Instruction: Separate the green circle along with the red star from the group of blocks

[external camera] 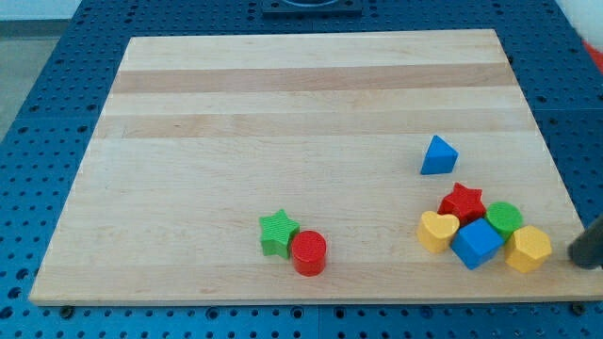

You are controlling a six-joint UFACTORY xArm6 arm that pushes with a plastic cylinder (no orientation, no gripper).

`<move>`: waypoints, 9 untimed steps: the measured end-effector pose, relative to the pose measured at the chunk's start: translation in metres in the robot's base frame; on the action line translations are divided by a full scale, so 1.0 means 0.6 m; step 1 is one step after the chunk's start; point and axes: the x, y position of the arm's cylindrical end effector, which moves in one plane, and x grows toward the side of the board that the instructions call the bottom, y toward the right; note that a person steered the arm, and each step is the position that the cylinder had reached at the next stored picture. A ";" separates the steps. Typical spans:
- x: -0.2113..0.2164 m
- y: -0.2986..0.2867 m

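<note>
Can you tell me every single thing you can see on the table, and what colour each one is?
Wooden board: 1, pale wood, fills most of the view.
Triangle block: 1, blue, right side, alone above the cluster.
Star block: 1, red, top of cluster.
Circle block: 1, green, right of red star.
Heart block: 1, yellow, cluster's left.
Cube block: 1, blue, cluster's bottom.
Hexagon block: 1, yellow, cluster's right.
Green star: 1, bottom centre.
Red circle: 1, touching green star.
My tip: 1, dark, right of yellow hexagon.

And there's my tip (pixel 577 256), low at four o'clock, rod upright at the right edge.
</note>
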 end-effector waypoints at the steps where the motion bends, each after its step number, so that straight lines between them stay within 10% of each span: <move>1: -0.041 -0.036; 9: -0.172 -0.325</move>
